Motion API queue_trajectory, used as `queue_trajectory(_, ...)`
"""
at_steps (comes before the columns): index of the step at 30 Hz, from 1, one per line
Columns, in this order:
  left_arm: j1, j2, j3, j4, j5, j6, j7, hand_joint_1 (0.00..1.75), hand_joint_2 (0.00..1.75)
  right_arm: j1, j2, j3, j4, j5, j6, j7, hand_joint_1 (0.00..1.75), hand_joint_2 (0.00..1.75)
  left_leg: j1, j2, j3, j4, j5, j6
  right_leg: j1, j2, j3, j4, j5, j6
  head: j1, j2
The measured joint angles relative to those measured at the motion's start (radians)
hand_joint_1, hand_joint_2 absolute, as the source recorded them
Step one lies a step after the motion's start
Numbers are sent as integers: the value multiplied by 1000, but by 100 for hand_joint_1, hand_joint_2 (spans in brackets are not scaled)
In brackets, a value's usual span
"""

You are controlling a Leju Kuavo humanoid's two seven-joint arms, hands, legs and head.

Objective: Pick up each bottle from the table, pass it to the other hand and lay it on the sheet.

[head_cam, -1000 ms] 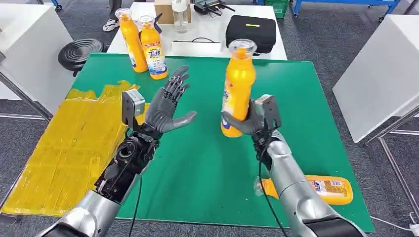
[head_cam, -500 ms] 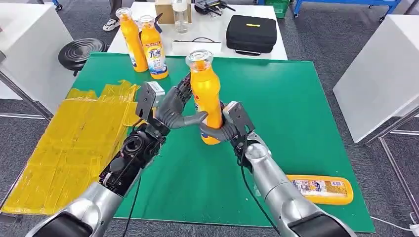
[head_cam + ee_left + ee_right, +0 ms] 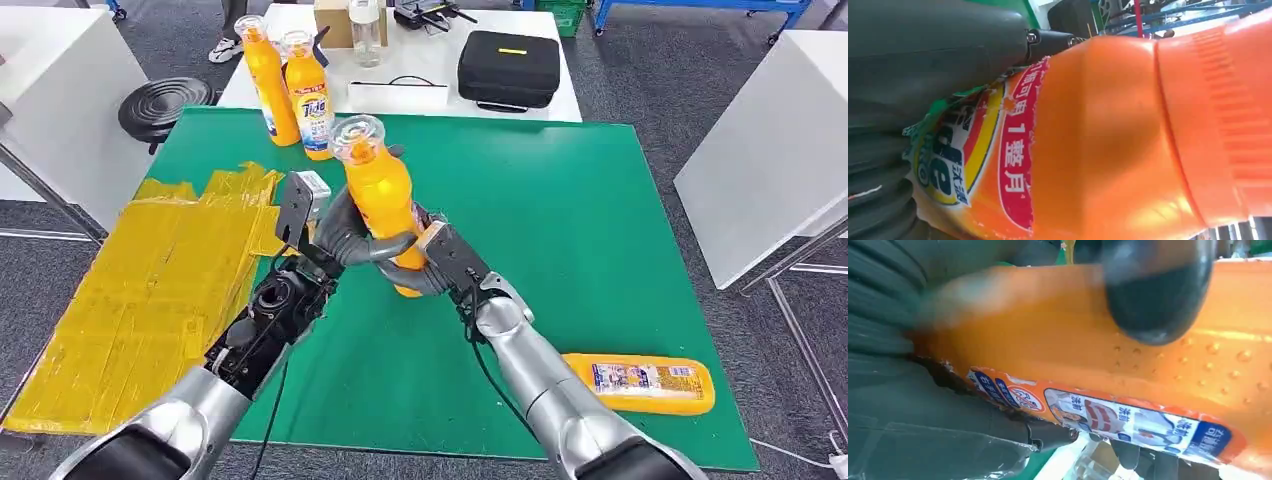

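An orange bottle is being held off the green mat, tilted with its clear cap leaning away from the robot and toward its left. It is being gripped by both hands at once: the right hand is clamped around the lower body, and the left hand is wrapped around the middle just above it, with its thumb being pressed across the front of the bottle. In the left wrist view the label is being pressed against the grey palm. A yellow sheet is lying to the outer side of the left hand, well apart from it. Two more bottles are standing upright beyond the left hand at the far edge of the mat. Another bottle is lying on its side on the mat, to the outer side of the right forearm.
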Motion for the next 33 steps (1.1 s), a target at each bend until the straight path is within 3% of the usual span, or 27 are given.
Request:
queue_trajectory(4,1,0,0,4,-1,9,-5,0,175,0,0,8,0,-1,0,2,175,175,0,0,0,0,0,0,0,0,0,0,0,0,0,0)
queue_trajectory(5,1,0,0,4,-1,13,-12,148,175,0,0,13,0,-2,0,2,175,175,0,0,0,0,0,0,0,0,0,0,0,0,0,0)
queue_trajectory(6,2,-1,0,4,0,16,-16,175,175,0,0,15,0,-2,0,2,175,175,0,0,0,0,0,0,0,0,0,0,0,0,0,0)
queue_trajectory(24,55,-8,43,-32,85,77,-53,175,175,-11,0,55,15,-3,-24,9,175,175,0,0,0,0,0,0,0,0,0,0,0,0,0,0)
queue_trajectory(31,94,23,72,-85,159,46,-76,175,175,19,-1,76,-70,37,-103,23,175,175,1,0,-1,0,0,0,0,0,0,0,0,0,0,0)
queue_trajectory(32,95,26,73,-92,161,44,-76,175,175,21,-3,77,-84,39,-105,30,124,175,1,0,-1,0,0,0,0,0,0,0,0,0,0,0)
queue_trajectory(33,95,29,73,-98,162,41,-79,175,175,24,-4,79,-98,40,-105,36,0,175,1,0,-1,0,0,0,0,0,0,0,0,0,0,0)
